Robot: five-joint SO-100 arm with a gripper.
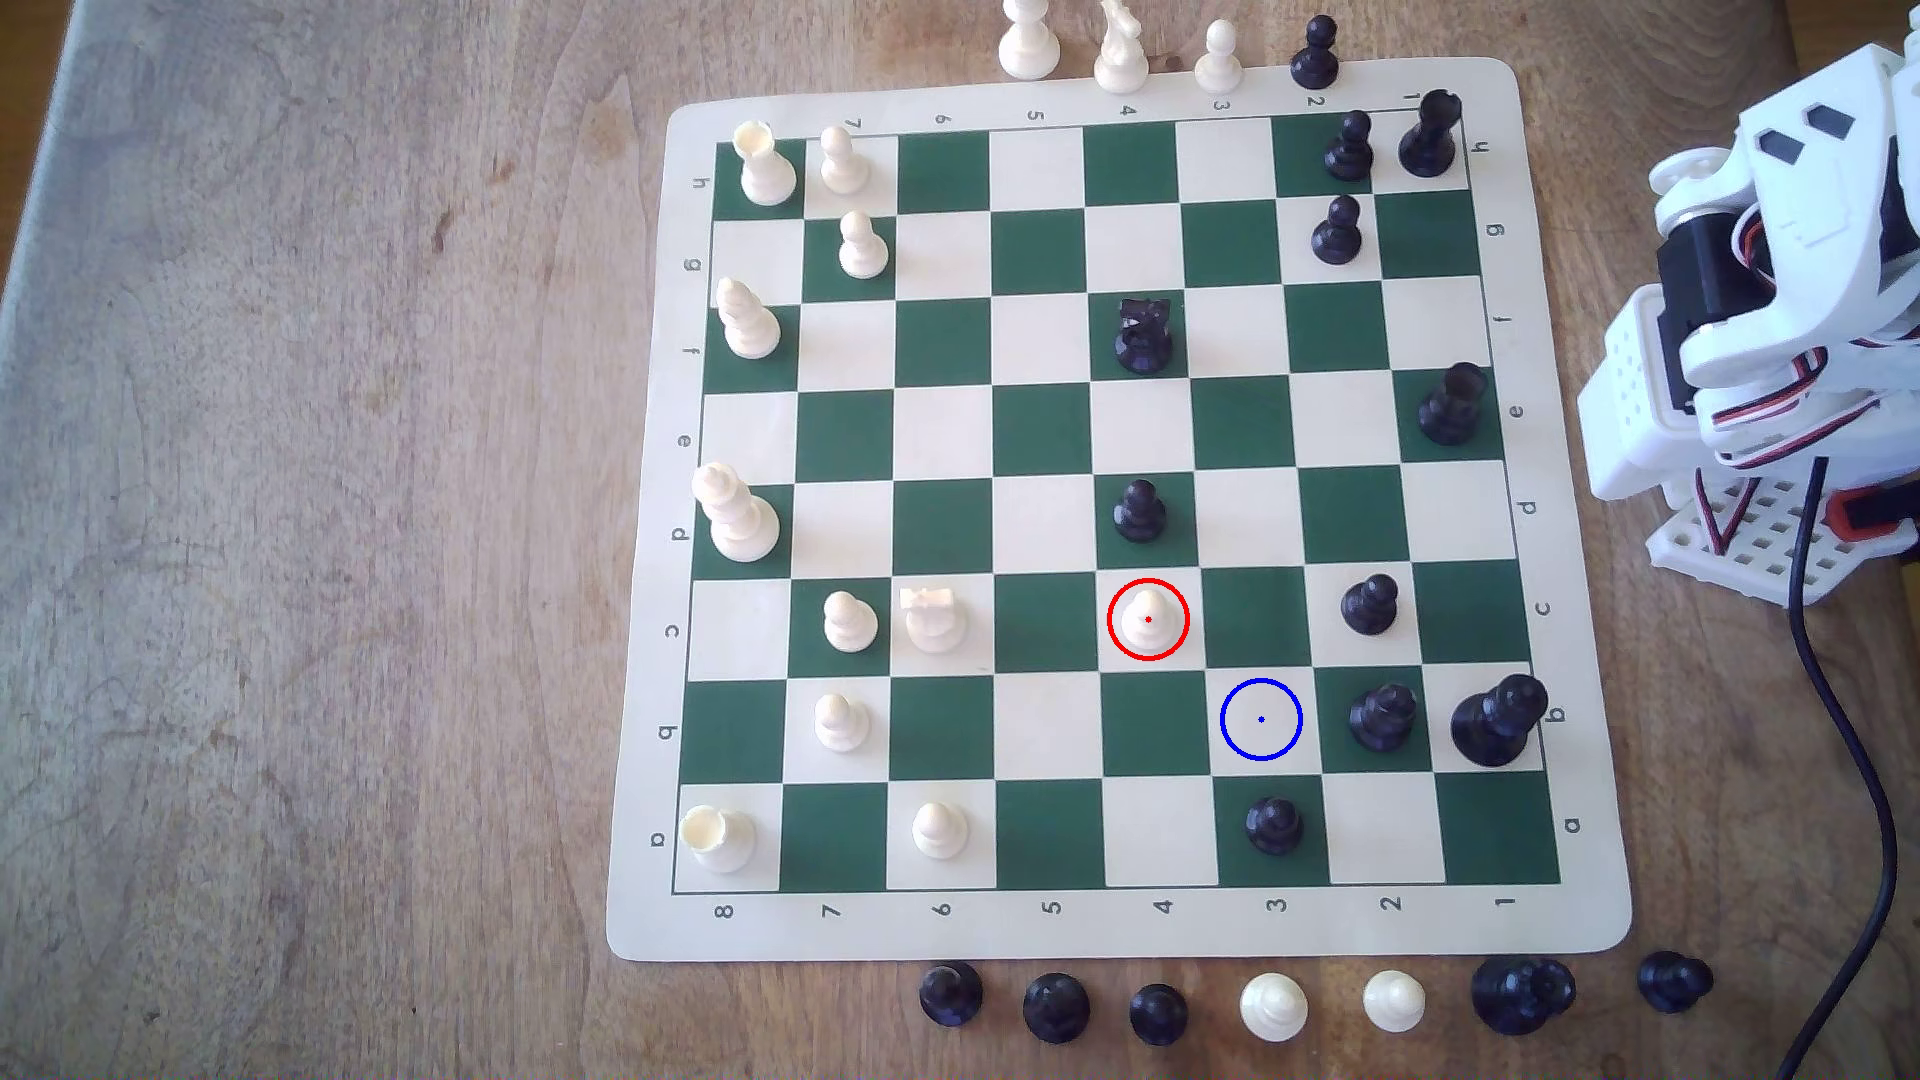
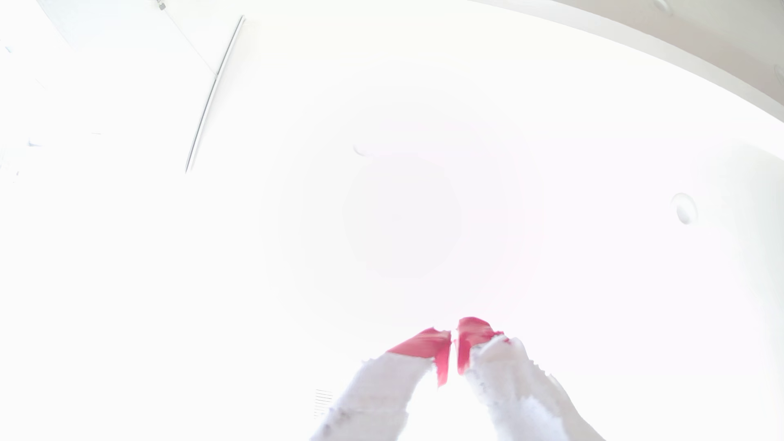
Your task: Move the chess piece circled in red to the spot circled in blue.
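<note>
Two red-tipped white fingers of the pincer sit nearly together in the wrist view, a thin slit between their pink pads, holding nothing; behind them lies a washed-out white glare. In the exterior view the folded white plastic arm rests at the exterior view's right edge, off the board, with red wires and a black cable trailing from it.

Well apart from the arm, the small cream-white plastic pawn with a ball head stands upright inside the red ring on a cream square of the green-and-cream roll-up chessboard. The blue-ringed cream square lies diagonally next to it, toward the exterior view's lower right, bare. A black pawn stands on the square just above the cream pawn.

Judged from this, the task has not begun: the reach is the step in hand. Next, the pincer should unfold over the board, spread its fingers and descend around the pawn's neck, clear of the black neighbour.
</note>
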